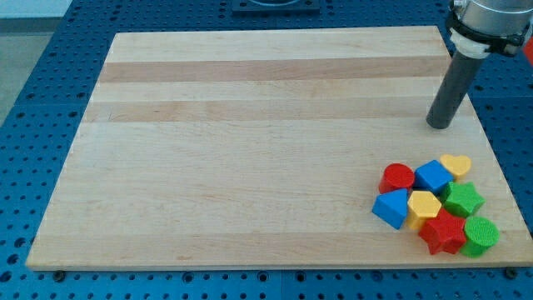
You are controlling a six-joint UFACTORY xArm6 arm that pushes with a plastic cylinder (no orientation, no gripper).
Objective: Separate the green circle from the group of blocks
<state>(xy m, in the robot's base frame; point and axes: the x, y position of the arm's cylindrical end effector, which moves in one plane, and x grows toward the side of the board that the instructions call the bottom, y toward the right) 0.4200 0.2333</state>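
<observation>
**A:** Camera view first: where does the green circle (480, 236) sit?

**B:** At the near right corner of the worktop (250, 150), on the outer edge of the cluster. It touches the red star (443, 232) on its left and sits just near of the green star (462, 199). The rest, a yellow hexagon (424, 207), blue triangle (391, 208), red circle (397, 177), blue cube (433, 176) and yellow heart (455, 165), lies left and farther off.

**A:** And my tip (439, 125)?

**B:** Farther back on the right side, well apart from the cluster, touching no block. The rod stands nearly upright, leaning slightly. No fingers exist on this rig, so nothing is held.

**A:** So which step?

**B:** I'd judge the approach; no push has begun. The next move seems to call for threading between the two green blocks, or coming round the red star, then pushing the circle away without dragging neighbours or tipping it off the close edge.
</observation>
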